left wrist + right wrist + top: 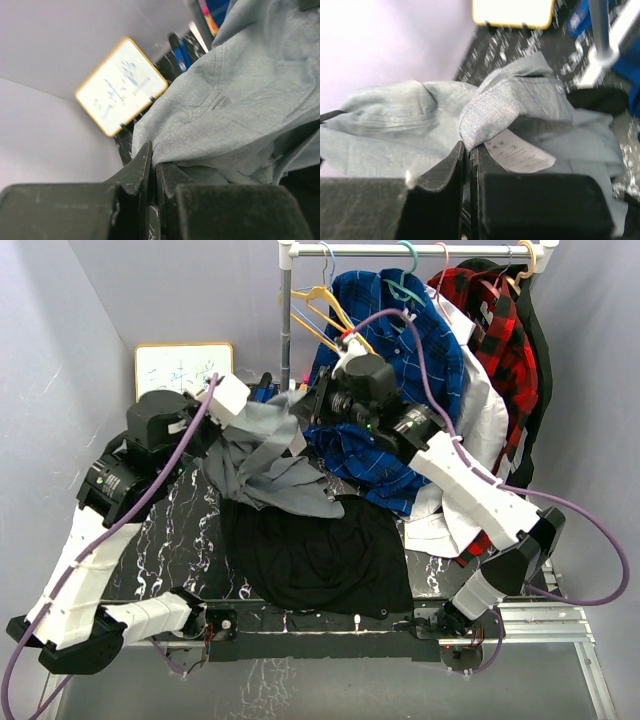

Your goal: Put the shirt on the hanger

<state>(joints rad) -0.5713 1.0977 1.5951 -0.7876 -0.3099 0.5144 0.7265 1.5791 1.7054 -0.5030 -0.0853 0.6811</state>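
Above the rear of the table (190, 530), the shirt (265, 460) (240, 100) (510, 100) hangs stretched between both arms, its grey fabric sagging down to touch the black cloth (310, 550) spread below. The left hand (248, 405) (152, 155) is clamped on a folded edge of the shirt, its jaws nearly meeting on the thin fabric. The right hand (318, 408) (468, 150) likewise pinches a fold of the shirt, just beside a white care label (517, 152). The hanger (329, 265), light blue, hangs by its hook on the rail (420, 249), next to yellow hangers (325, 300) and apart from the shirt. A blue plaid shirt (400, 350) hangs behind the right hand. A small whiteboard (183, 368) (122, 85) leans against the back wall, left of the rail's post.
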